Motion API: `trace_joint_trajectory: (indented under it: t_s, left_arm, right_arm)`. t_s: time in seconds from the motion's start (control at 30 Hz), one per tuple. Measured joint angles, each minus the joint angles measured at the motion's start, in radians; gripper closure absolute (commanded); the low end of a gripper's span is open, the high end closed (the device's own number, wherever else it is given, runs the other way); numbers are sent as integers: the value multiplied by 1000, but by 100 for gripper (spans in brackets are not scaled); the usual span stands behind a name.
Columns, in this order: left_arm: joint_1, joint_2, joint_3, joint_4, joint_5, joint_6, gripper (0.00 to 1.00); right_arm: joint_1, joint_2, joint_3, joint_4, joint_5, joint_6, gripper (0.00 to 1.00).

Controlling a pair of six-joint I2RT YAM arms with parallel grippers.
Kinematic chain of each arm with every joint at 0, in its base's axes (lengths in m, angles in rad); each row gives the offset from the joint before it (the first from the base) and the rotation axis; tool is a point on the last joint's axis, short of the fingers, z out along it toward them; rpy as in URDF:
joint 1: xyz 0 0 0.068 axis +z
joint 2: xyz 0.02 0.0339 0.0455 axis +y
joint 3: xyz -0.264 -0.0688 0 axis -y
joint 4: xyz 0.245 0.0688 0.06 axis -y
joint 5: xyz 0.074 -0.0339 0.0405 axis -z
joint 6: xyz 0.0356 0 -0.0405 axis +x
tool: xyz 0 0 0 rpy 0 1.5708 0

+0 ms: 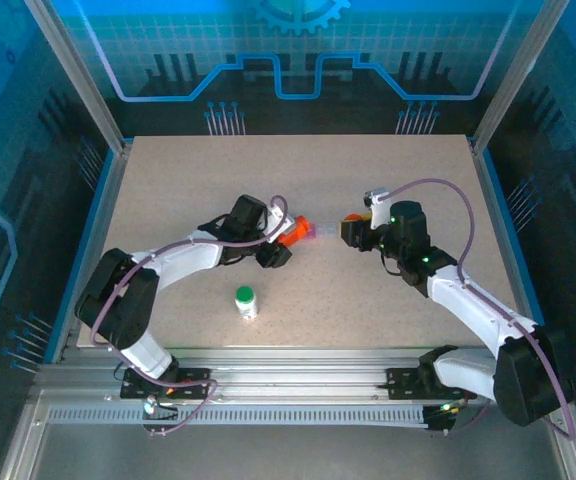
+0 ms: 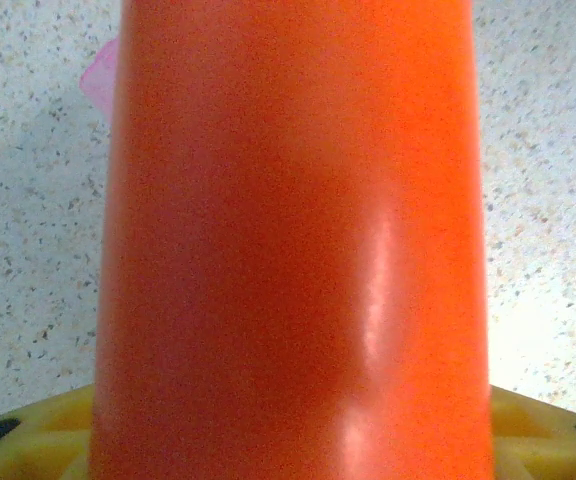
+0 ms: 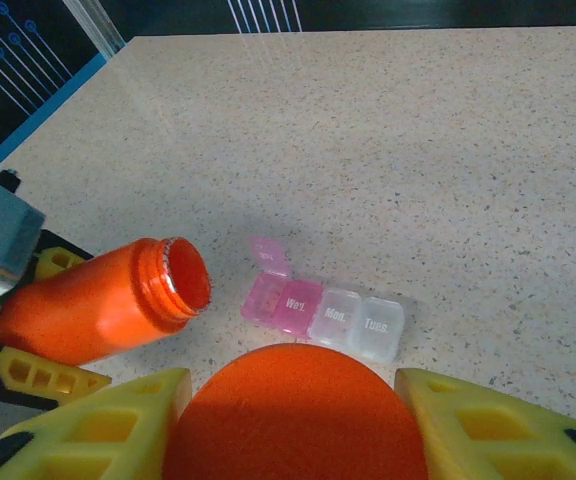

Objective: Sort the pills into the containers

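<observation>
Clamped with the left claw [image 1: 280,243] round the orange bottle [image 1: 295,231], near mid-tabletop [image 1: 168,180]. Tipped well over towards its side, mouth uncapped and aimed at the pill box [image 3: 326,314]. Up close from the left wrist, nothing but glossy orange wall, with yellow fingers [image 2: 48,440] peeking out at both bottom corners and a sliver of pink at top left. Over on the right, closed with the right claw [image 3: 293,400] on the orange cap [image 3: 293,430], hovering just beside the pill box. Lying flat on the tabletop there: pink cells, one marked Wed., then two clear ones marked Mon. and Tues., with one pink lid flipped up. Just short of the bottle's mouth, not touching. And standing upright nearer the arm bases, well apart from all that: the white bottle with green cap [image 1: 246,301].
</observation>
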Motion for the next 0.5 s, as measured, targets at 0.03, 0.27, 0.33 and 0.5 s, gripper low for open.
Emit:
trace_joint_trajectory:
  t_s: [0.03, 0.27, 0.33, 0.5]
  left_arm:
    - [0, 8, 6, -8, -6, 6, 100]
    - [8, 82, 88, -79, -33, 14, 100]
    - [11, 101, 116, -100, -37, 14, 100]
    - [13, 126, 178, -167, -52, 14, 100]
  right_arm:
    - [0, 0, 0, 0, -2, 0, 100]
    - [0, 0, 0, 1, -23, 3, 100]
    - [0, 0, 0, 1, -24, 3, 100]
    - [0, 0, 0, 0, -26, 3, 100]
